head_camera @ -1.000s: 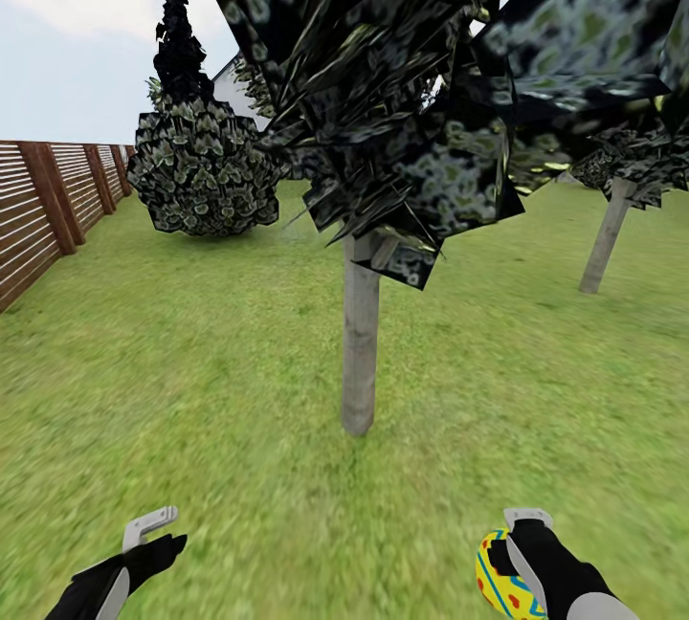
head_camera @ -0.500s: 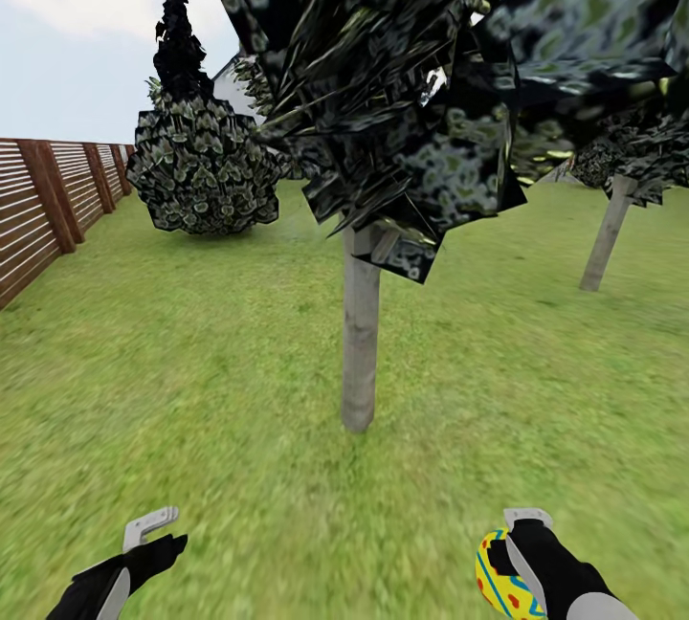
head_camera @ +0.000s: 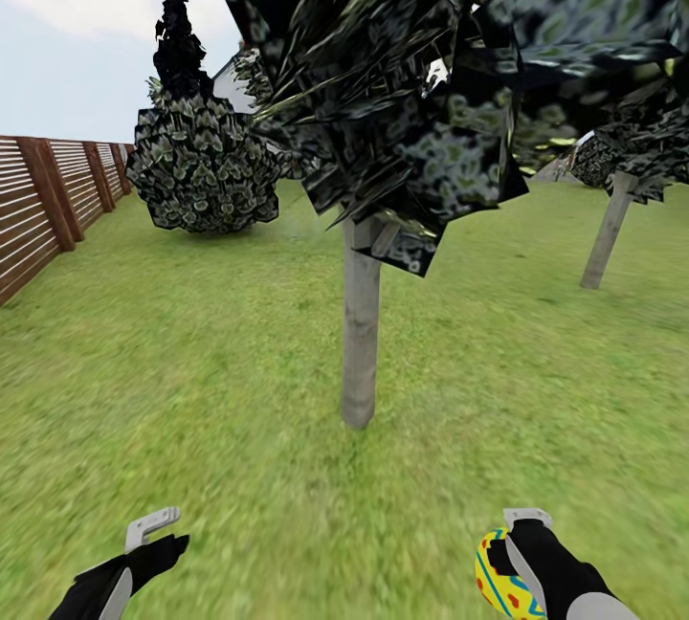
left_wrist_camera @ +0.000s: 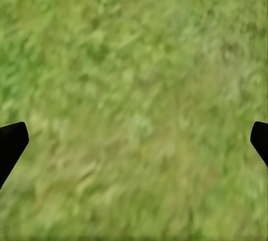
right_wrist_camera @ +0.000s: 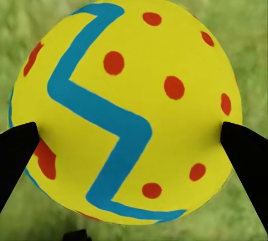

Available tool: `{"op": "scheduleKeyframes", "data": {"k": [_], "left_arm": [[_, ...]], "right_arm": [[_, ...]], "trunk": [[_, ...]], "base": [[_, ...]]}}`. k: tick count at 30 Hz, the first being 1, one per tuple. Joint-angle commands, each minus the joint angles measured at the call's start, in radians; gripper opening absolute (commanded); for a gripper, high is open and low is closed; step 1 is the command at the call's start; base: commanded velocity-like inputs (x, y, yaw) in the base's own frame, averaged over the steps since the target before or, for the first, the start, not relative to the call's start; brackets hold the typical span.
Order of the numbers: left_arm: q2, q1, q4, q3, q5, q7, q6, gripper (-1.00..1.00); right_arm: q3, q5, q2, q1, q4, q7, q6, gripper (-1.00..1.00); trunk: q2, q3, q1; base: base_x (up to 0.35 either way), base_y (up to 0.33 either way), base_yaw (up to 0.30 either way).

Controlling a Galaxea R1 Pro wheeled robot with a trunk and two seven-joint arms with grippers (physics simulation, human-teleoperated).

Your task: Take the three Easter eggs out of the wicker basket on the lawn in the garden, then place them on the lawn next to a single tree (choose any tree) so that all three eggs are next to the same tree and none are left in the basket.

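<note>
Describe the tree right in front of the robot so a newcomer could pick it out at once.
On the lawn, with the slatted wooden fence at the left, the tree stands nearest the robot, dead centre. Its slim grey trunk is straight and upright, unlike the leaning trunk farther right or the round bush behind.

One Easter egg (right_wrist_camera: pixel 125 110) is being held in the right gripper (head_camera: pixel 512 553), low at the right of the head view; a black fingertip is pressing on each side of it. The shell is showing bright yellow with a blue zigzag stripe and scattered red dots. It is hanging above the lawn (head_camera: pixel 191 362), not touching the grass.

The tree (head_camera: pixel 360 333) is standing ahead, near the middle of the lawn: slim grey trunk, upright, with a dark blocky-leaved crown spreading overhead. The egg is sitting nearer the robot than the trunk and to its right, apart from it.
</note>
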Motion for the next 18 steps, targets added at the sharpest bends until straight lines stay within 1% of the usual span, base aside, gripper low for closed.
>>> {"op": "scheduleKeyframes", "data": {"k": [1,12,18], "left_arm": [[-0.001,-0.001,-0.001,0.003,0.009,-0.003,0.007,1.0],[-0.001,-0.001,-0.001,0.003,0.009,-0.003,0.007,1.0],[-0.008,-0.001,-0.001,0.003,0.009,-0.003,0.007,1.0]], "right_arm": [[-0.003,0.002,0.001,0.0,-0.002,-0.001,0.005,-1.0],[-0.003,0.002,0.002,0.0,-0.002,-0.001,0.005,-1.0],[-0.003,0.002,0.001,0.0,-0.002,-0.001,0.005,-1.0]], "trunk": [[-0.008,-0.004,0.004],[-0.085,-0.039,0.046],[-0.127,-0.058,0.069]], "base": [[0.0,0.0,0.0],[0.0,0.0,0.0],[0.0,0.0,0.0]]}}
